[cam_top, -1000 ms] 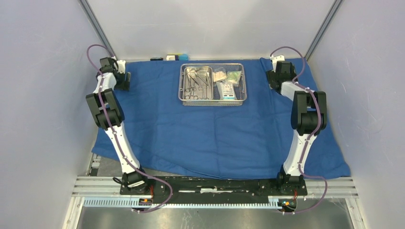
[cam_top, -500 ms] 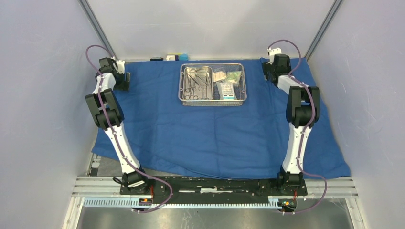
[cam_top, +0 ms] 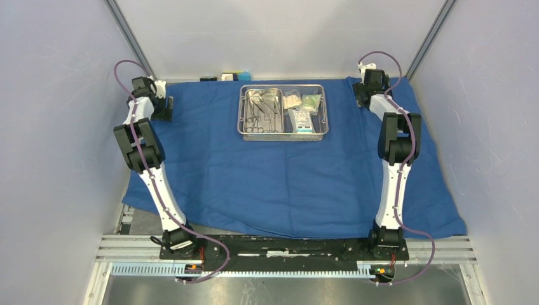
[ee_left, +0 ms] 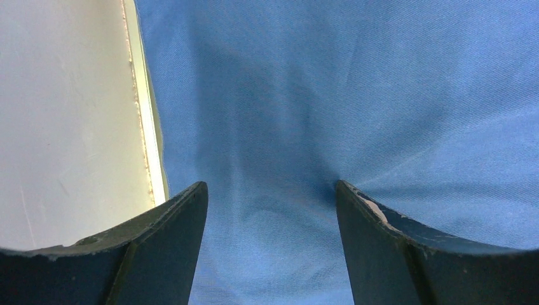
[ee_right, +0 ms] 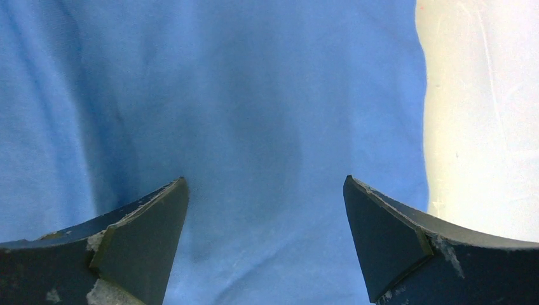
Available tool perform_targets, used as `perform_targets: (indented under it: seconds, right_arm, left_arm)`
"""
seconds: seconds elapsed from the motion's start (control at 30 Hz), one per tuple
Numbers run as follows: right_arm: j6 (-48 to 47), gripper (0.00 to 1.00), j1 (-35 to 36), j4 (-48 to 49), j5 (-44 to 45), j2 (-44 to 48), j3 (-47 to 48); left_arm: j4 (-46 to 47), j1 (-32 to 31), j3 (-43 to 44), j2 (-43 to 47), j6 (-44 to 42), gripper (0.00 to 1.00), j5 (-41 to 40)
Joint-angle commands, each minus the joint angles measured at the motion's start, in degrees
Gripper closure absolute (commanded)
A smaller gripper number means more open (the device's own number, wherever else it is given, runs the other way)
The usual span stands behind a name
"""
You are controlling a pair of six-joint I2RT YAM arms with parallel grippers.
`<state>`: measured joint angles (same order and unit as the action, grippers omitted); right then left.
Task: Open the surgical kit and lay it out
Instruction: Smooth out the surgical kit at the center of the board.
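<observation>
Cloth (cam_top: 286, 178) lies spread flat, and I see the mesh tray (cam_top: 284, 135) on its far middle, with instruments (cam_top: 262, 111) in the tray's left half and packets (cam_top: 301, 108) in its right. Left of the tray my left gripper (ee_left: 270, 185) stands spread, low over the cloth. Right of the tray the right gripper (ee_right: 265, 180) is spread wide too. Both are empty.

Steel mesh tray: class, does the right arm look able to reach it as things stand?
Probably yes: the right gripper is open and empty over the blue cloth, and only flat cloth lies between it and the steel mesh tray.
</observation>
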<state>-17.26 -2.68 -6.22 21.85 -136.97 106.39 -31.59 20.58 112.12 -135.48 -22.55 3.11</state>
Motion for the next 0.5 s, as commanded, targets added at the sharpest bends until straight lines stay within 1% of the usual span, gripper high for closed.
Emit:
perform_targets:
  seconds: [0.0,0.27,0.37,0.47]
  right_arm:
    - [-3.2,0.01,-0.5,-3.8,5.7,-1.8,1.2]
    - [-2.6,0.02,-0.7,-6.7,6.7,-0.4,-1.8]
    - [-2.4,0.02,-0.7,-4.0,7.0,1.6,-5.5]
    - [-2.0,0.02,-0.7,1.2,6.1,5.4,-10.7]
  left_arm:
    - [-6.8,1.6,-0.7,0.1,-0.8,0.2,-3.4]
    - [-6.5,1.6,-2.4,1.1,-2.5,0.21,-4.8]
    - [-5.2,1.7,-4.3,2.1,-3.1,0.21,-5.0]
    - [-4.3,1.6,-5.2,2.6,-3.2,0.21,-4.8]
